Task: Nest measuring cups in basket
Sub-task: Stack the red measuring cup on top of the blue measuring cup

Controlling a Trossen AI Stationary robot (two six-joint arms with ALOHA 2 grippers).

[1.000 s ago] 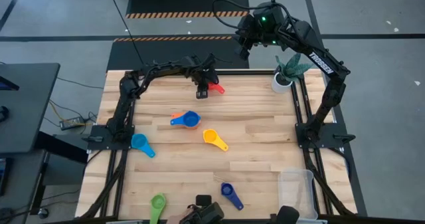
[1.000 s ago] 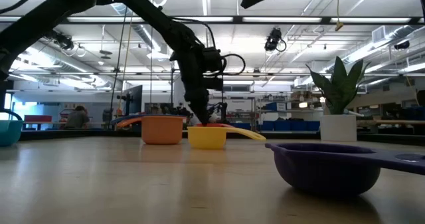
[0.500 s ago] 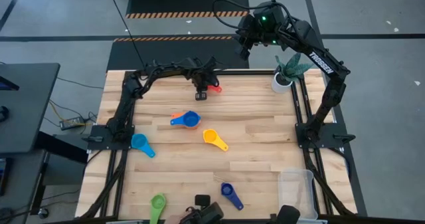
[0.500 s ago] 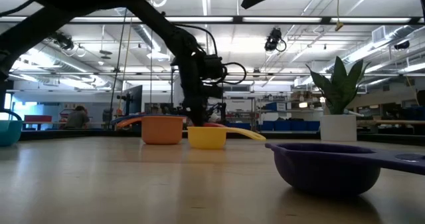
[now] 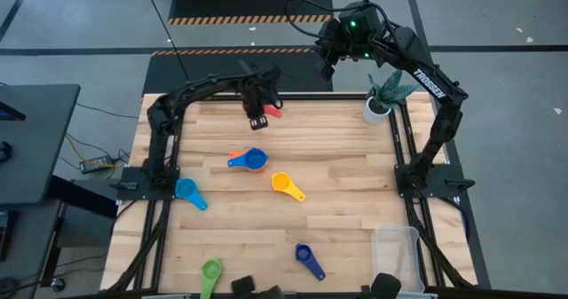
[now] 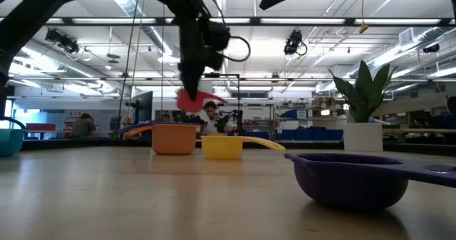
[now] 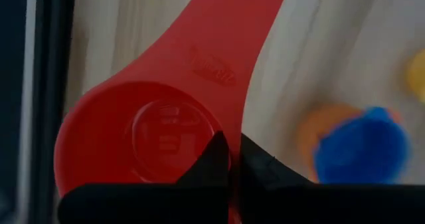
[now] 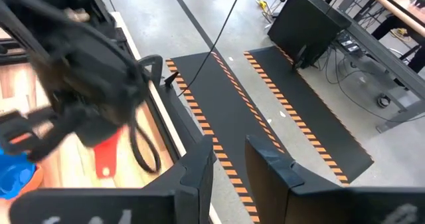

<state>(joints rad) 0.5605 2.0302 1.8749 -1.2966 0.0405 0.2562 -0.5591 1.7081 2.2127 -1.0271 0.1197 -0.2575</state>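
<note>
Red cup (image 7: 146, 127) of smooth plastic with a slight gloss, table (image 5: 355, 192) of pale wood planks, basket (image 5: 397, 253) of clear plastic, white pot (image 5: 376, 111) perhaps ceramic

The basket (image 5: 397, 256) is cut off by the high view's lower edge; the low view's dark cup (image 6: 355, 176) runs off its right edge.

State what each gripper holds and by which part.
The left gripper is shut on the red plastic measuring cup, pinching the bowl's rim near the handle, lifted off the table. The right gripper holds nothing.
</note>
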